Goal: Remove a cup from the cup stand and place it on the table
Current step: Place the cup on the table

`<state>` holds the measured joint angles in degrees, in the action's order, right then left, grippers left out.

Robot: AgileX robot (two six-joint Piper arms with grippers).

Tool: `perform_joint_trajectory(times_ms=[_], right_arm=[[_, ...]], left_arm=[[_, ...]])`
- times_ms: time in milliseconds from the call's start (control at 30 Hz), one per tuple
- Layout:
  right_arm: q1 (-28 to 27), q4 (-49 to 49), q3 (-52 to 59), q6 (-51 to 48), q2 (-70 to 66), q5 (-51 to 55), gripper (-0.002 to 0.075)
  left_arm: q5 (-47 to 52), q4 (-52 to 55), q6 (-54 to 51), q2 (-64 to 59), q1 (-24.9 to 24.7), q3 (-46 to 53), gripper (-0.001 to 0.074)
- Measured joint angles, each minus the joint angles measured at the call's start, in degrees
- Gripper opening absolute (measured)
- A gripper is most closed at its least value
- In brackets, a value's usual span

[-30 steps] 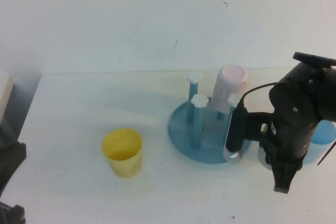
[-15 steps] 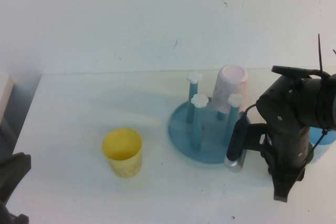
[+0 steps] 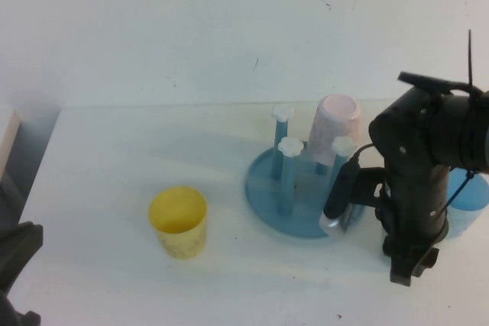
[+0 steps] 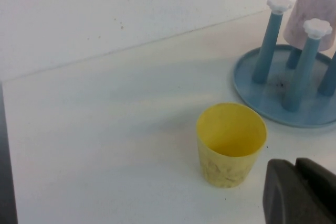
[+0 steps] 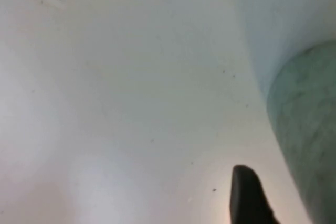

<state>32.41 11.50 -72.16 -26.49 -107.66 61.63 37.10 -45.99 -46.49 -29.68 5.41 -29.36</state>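
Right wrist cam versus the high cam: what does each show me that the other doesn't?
Right wrist only: the cup, its pale green wall close beside the right gripper.
High only: the cup stand, a pink cup upturned on a peg, a yellow cup standing upright, a light blue cup behind the right arm, and the left gripper at the near left edge.
Both: the white table and the right gripper.

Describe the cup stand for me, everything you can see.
The cup stand is a round blue plastic tray flat on the white table, with upright blue pegs topped by white flower knobs. A pink cup sits upside down on a rear peg. The right gripper hangs beside its right rim; the left gripper is far left.
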Motion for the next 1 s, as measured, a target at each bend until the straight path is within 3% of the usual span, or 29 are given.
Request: perform_joint_trajectory(times_ms=[233, 533, 1000], right_arm=[[0.0, -7.3, -0.5, 0.1, 8.0, 5.1, 0.0299], [0.0, -11.5, 3.8, 0.1, 27.4, 1.2, 0.0244], [0.0, -23.1, 30.0, -0.5, 58.5, -28.4, 0.0223]], left_arm=[[-3.5, 0.0, 0.3, 0.0, 0.0, 0.0, -0.0001], [-4.6, 0.0, 4.2, 0.0, 0.0, 2.0, -0.0001], [-11.5, 0.2, 9.1, 10.6, 0.0, 11.2, -0.0001]])
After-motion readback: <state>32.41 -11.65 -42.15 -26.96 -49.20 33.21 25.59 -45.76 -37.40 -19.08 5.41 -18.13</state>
